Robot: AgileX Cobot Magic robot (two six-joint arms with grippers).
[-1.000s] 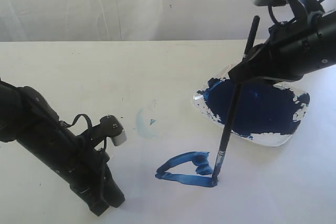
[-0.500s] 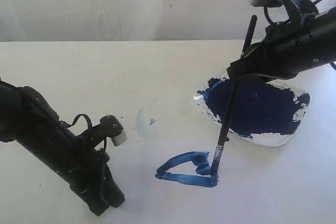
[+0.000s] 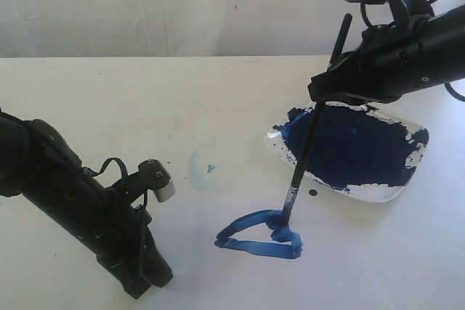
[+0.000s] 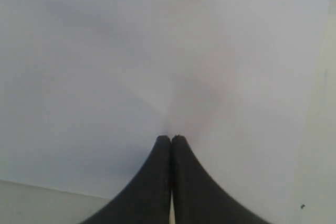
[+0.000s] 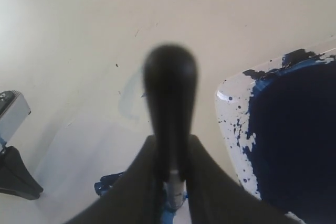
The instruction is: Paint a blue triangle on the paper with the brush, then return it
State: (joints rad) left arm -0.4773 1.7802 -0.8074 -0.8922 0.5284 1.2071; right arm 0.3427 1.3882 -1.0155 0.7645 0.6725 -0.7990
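Now we note the right hand [image 3: 323, 99], clamped on the brush [image 3: 301, 157], has drawn its tip along the blue triangle [image 3: 258, 236] to the blobbed corner nearest the paint dish [image 3: 385, 190], so the outline on the paper [image 4: 157, 66] looks closed and the return seems due.

No legible text or labels anywhere.

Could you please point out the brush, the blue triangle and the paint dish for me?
the brush [image 3: 303, 156], exterior view, middle of its black handle.
the blue triangle [image 3: 256, 249], exterior view, on its lower stroke.
the paint dish [image 3: 379, 191], exterior view, on its clear lower rim.
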